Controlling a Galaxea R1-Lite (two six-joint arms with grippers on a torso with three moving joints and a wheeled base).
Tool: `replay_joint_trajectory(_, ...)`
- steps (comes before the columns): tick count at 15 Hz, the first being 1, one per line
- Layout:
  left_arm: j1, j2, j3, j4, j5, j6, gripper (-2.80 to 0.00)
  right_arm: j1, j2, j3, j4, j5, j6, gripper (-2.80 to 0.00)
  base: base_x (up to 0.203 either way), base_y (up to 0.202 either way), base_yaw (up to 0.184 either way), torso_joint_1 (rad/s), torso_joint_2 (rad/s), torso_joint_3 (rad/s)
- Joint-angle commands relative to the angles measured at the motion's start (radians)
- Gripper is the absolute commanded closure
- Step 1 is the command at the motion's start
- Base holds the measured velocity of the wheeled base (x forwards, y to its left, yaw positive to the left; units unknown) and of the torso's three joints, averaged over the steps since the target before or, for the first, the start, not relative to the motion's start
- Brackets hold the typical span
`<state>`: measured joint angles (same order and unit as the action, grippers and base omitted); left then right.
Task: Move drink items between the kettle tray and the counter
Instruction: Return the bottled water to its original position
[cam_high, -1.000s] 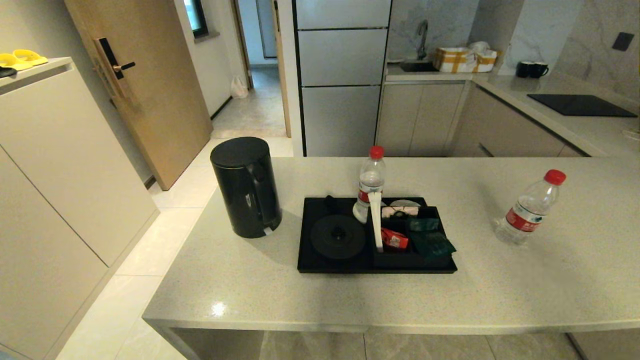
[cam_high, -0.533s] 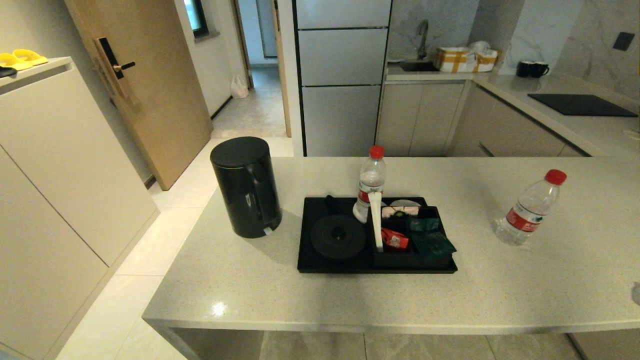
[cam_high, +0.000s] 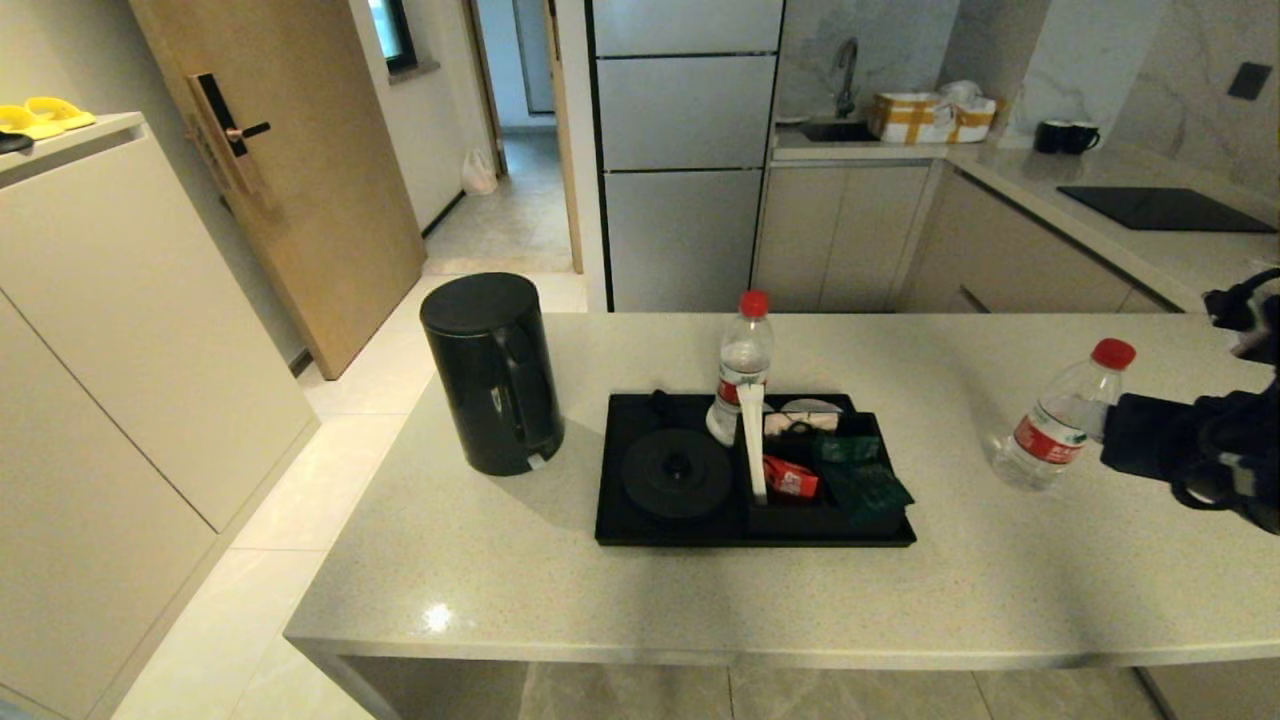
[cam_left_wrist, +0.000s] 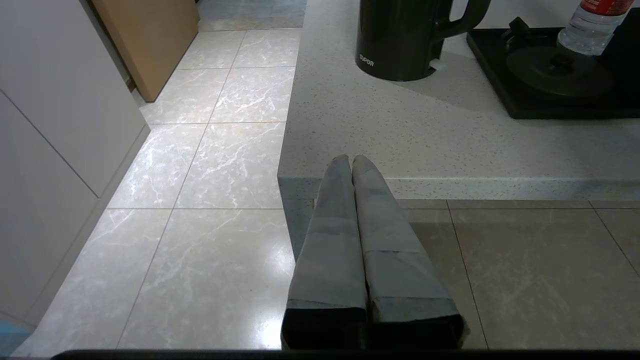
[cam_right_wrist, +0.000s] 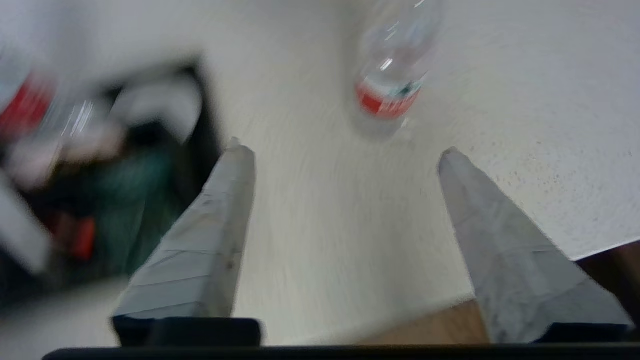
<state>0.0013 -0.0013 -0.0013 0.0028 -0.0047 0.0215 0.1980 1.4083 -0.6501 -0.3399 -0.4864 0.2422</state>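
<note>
Early stage. Kettle (cam_high: 492, 373) stands on counter (cam_high: 640, 590) beside tray (cam_high: 620, 528); one bottle (cam_high: 740, 368) on tray, another (cam_high: 1052, 418) on counter. Right gripper (cam_right_wrist: 340, 150), fingers spread, nears it. Left gripper (cam_left_wrist: 351, 159), fingers together, parked below the counter edge.

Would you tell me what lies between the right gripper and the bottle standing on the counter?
Only bare counter: right wrist view shows right gripper open toward bottle.

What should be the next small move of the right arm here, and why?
Probably carry the right end effector forward until its open fingers straddle the water bottle on the counter. That bottle stands upright on the counter, right of the kettle tray, and the end effector is near it, not yet around it. The left end effector is parked, shut, below the counter edge.
</note>
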Motion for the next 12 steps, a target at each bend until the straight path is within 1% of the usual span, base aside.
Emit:
replay_joint_trajectory(1, 0.0, 0.001, 0.0, 0.0, 0.0, 0.0, 0.0, 0.041, 0.147, 0.054, -0.136, -0.105, 0.048, -2.8, 0.0, 0.0, 0.0, 0.0, 0.0, 0.0)
replay_joint_trajectory(3, 0.0, 0.001, 0.0, 0.0, 0.0, 0.0, 0.0, 0.041, 0.213, 0.1, -0.245, -0.126, 0.054, -2.8, 0.0, 0.0, 0.0, 0.0, 0.0, 0.0)
replay_joint_trajectory(5, 0.0, 0.001, 0.0, 0.0, 0.0, 0.0, 0.0, 0.019, 0.295, 0.168, -0.404, -0.168, 0.053, -2.8, 0.0, 0.0, 0.0, 0.0, 0.0, 0.0)
replay_joint_trajectory(6, 0.0, 0.001, 0.0, 0.0, 0.0, 0.0, 0.0, 0.014, 0.307, 0.201, -0.46, -0.183, 0.045, -2.8, 0.0, 0.0, 0.0, 0.0, 0.0, 0.0)
replay_joint_trajectory(7, 0.0, 0.001, 0.0, 0.0, 0.0, 0.0, 0.0, -0.002, 0.314, 0.208, -0.474, -0.21, 0.042, -2.8, 0.0, 0.0, 0.0, 0.0, 0.0, 0.0)
replay_joint_trajectory(8, 0.0, 0.001, 0.0, 0.0, 0.0, 0.0, 0.0, -0.034, 0.329, 0.204, -0.477, -0.219, 0.043, -2.8, 0.0, 0.0, 0.0, 0.0, 0.0, 0.0)
replay_joint_trajectory(10, 0.0, 0.001, 0.0, 0.0, 0.0, 0.0, 0.0, -0.078, 0.371, 0.189, -0.487, -0.226, 0.048, -2.8, 0.0, 0.0, 0.0, 0.0, 0.0, 0.0)
replay_joint_trajectory(12, 0.0, 0.001, 0.0, 0.0, 0.0, 0.0, 0.0, -0.12, 0.437, 0.163, -0.539, -0.223, 0.055, -2.8, 0.0, 0.0, 0.0, 0.0, 0.0, 0.0)
